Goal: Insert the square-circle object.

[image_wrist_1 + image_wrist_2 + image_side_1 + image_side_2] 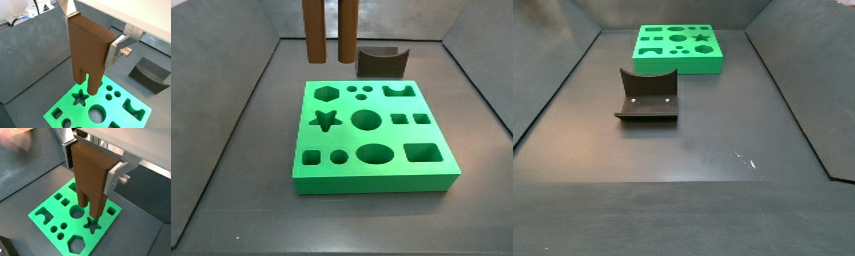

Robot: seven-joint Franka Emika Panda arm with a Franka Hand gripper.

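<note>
So the pincer (93,168), clamped on the square-circle object (90,178) above the green board (372,150), could jam its legs if they're misaligned with the holes.

I saw the square-circle object (89,50) as a tall, brown, wood-coloured piece with a blocky top and two long parallel legs pointing straight down. It hung upright, off the floor, its top clamped between the silver plates of the gripper (93,163). In a side view its legs (329,30) dangled over the far part of the bench, their ends clear of everything beneath. In both wrist views the leg tips hovered above the holes without entering any. I could not see it in the remaining side view.
</note>
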